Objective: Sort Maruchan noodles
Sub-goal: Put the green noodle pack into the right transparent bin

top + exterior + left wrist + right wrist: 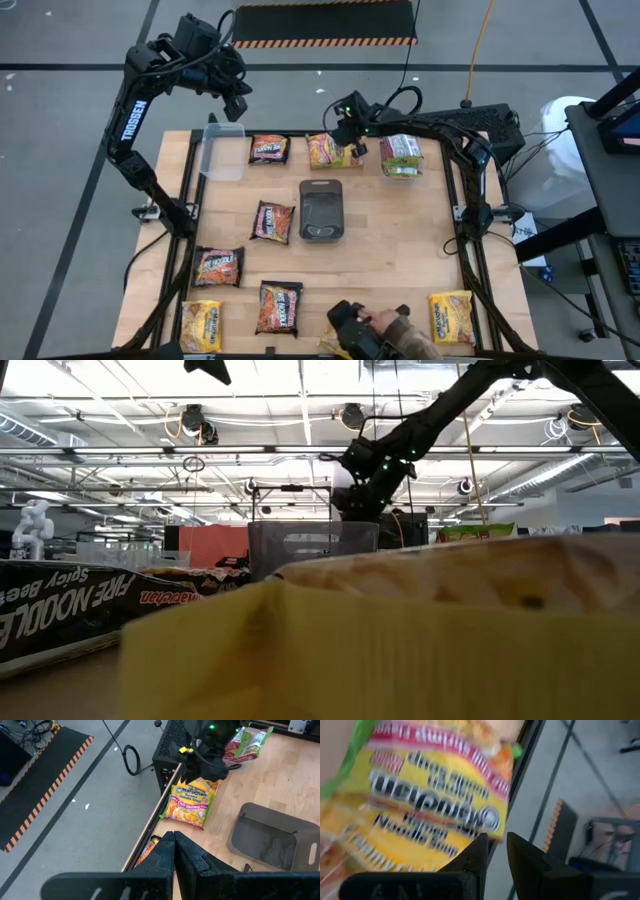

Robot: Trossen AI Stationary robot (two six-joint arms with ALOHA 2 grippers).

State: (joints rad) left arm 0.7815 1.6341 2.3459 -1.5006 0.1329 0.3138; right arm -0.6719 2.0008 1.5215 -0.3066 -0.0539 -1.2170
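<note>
Several Maruchan noodles packets lie flat on the wooden table: dark ones (270,220) (218,265), yellow ones (200,325) (450,315), and a yellow, green-edged packet (330,150) at the far edge. My right gripper (354,143) hangs close over that packet's far end (445,805), its fingers a little apart with nothing between them; no touch shows. My left gripper (174,840) is shut and empty, raised high beyond the table's far left corner (235,100).
A dark grey tray (321,210) sits mid-table. A clear tub (222,152) stands at the far left, and green-edged packets (400,155) are piled at the far right. A person's hand (385,322) reaches in at the near edge. A black frame rail (167,775) borders the far edge.
</note>
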